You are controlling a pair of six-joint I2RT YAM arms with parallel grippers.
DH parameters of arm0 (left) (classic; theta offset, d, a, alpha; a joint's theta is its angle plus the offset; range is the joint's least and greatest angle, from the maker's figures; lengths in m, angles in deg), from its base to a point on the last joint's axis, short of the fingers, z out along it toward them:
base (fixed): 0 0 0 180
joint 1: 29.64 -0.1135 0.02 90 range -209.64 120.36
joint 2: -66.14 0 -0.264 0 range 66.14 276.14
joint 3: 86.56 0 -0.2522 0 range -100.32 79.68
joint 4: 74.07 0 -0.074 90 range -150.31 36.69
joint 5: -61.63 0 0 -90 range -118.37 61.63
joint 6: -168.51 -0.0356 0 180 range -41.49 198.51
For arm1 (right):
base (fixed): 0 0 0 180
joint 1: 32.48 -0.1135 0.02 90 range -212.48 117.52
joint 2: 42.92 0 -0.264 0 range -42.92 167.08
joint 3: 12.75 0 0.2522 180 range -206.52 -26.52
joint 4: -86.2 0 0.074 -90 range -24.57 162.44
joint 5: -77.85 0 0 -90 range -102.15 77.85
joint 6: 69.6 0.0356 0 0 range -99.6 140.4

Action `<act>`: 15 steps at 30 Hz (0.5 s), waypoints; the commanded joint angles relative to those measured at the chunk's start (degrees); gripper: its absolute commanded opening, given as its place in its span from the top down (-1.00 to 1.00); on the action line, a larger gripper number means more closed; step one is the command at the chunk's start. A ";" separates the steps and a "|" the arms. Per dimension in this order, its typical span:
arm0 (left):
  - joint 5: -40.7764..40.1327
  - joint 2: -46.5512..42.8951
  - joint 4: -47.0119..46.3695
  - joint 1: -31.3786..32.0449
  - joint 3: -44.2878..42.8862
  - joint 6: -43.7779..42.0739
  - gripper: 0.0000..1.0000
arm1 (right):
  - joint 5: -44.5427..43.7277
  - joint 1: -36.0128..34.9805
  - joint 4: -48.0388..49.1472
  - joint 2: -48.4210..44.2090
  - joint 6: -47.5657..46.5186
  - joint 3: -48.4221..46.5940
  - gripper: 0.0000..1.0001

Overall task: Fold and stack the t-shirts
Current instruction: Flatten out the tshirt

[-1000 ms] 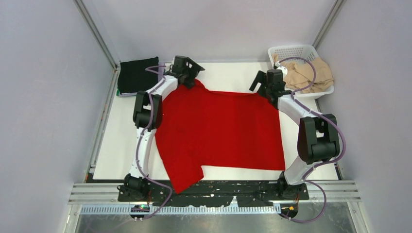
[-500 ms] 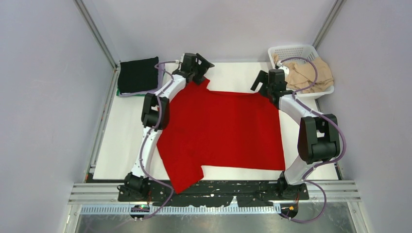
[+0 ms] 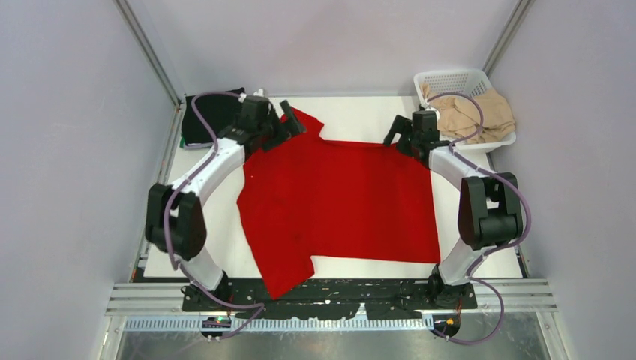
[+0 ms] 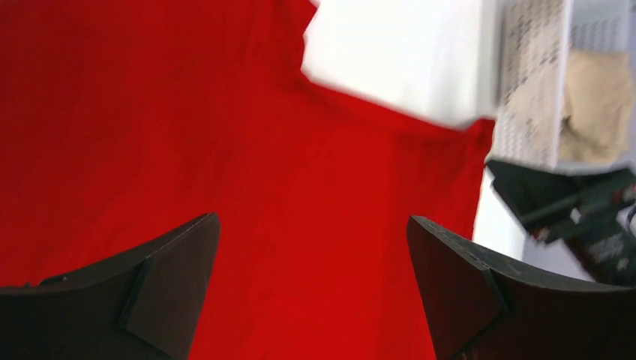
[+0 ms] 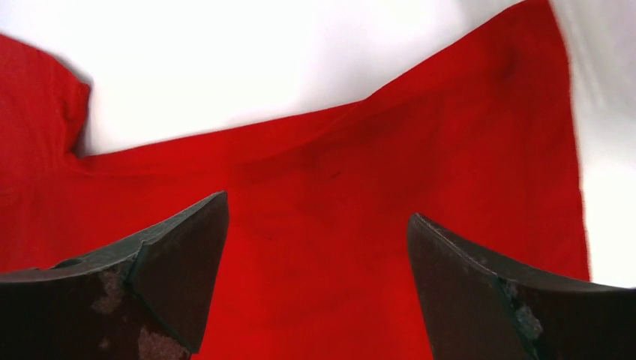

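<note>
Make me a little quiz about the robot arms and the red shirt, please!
1. True or false: the red t-shirt lies spread out on the table.
2. What is in the white basket? A) beige shirts B) toy blocks C) nothing
3. Are the left gripper and right gripper open or shut?
Key: 1 true; 2 A; 3 both open, holding nothing.
</note>
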 commanded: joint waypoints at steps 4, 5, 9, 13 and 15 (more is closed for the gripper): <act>-1.25 -9.73 -4.67 -0.02 25.28 -3.44 -0.99 | 9.79 -1.23 3.52 10.13 4.35 -7.06 -0.91; -0.95 -10.01 -5.17 -0.02 27.16 -3.32 -0.99 | 10.42 -1.63 3.82 11.72 4.87 -8.11 -0.91; -1.14 -9.47 -5.09 -0.10 30.65 -3.52 -0.99 | 10.60 -2.40 5.91 15.60 6.74 -11.28 -0.91; -3.07 -8.82 -3.63 -0.23 31.57 -4.15 -0.99 | 10.40 -2.48 6.80 19.40 8.44 -14.56 -0.91; -4.14 -8.77 -2.68 -0.56 31.70 -4.29 -0.99 | 10.16 -2.48 6.81 21.24 9.17 -16.32 -0.91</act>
